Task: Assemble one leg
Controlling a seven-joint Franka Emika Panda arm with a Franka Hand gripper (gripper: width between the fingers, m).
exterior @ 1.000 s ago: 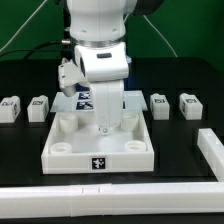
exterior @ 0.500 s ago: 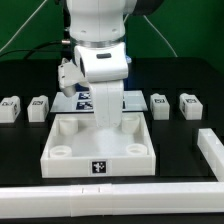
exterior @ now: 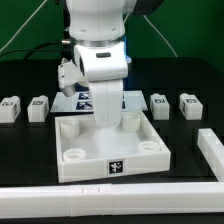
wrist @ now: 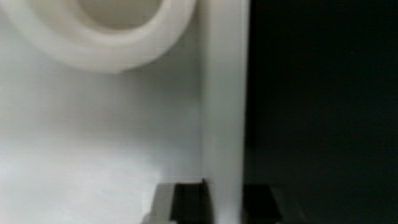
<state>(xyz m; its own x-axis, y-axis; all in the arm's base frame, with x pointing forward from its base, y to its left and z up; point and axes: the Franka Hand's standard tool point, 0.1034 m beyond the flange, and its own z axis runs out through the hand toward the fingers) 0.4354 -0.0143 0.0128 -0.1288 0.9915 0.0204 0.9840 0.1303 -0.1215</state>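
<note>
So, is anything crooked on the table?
Yes. The white tray sits twisted: its front edge slants against the straight white rail in front. The tool pinches its wall.

The tray [exterior: 88, 172] at the gripper [wrist: 222, 205] looks like smooth white plastic with a soft sheen (in the wrist view its wall looks even). Each leg [exterior: 159, 104] out to the gripper's sides is the same white plastic, faced with a matt printed tag. The table [exterior: 25, 150] beneath is matt black. The arm shell [exterior: 100, 60] above is glossy white.
</note>
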